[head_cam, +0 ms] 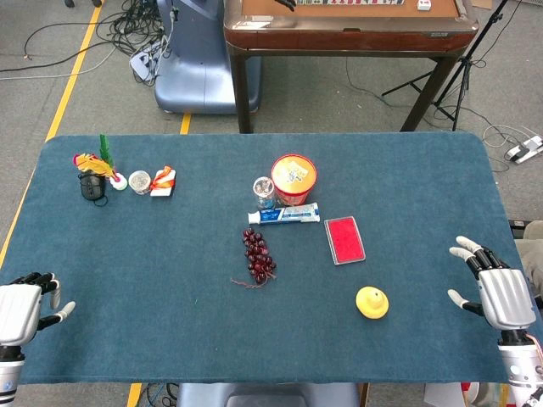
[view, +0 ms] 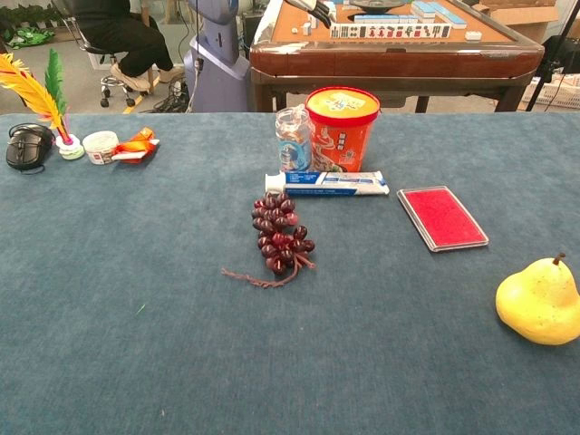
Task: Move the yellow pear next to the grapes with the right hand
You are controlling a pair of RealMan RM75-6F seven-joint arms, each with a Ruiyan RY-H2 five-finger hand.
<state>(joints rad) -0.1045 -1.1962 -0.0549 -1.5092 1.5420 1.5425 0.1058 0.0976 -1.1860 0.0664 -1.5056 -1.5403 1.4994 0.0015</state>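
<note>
Two hands hover above the near edge of the table (head_cam: pixel 170 280), one at each side: the left hand (head_cam: pixel 24 307) and the right hand (head_cam: pixel 496 288) both hold nothing, fingers apart. The yellow pear (head_cam: pixel 372 302) lies on the blue cloth toward the near right, well apart from the right hand and apart from the grapes (head_cam: pixel 258 256), which lie near the table centre with a trailing stem. Between pear and grapes, slightly farther back, lies a flat red case (head_cam: pixel 344 239). Behind the grapes a toothpaste tube (head_cam: pixel 284 215) lies flat; just behind it stand a red cup with a closed lid (head_cam: pixel 293 177) and a small clear bottle (head_cam: pixel 264 192), side by side. Contents of cup and bottle cannot be determined. At the far left stand a feather shuttlecock (head_cam: pixel 103 163), a black mouse (head_cam: pixel 92 186) and a small white tub (head_cam: pixel 139 181).
</note>
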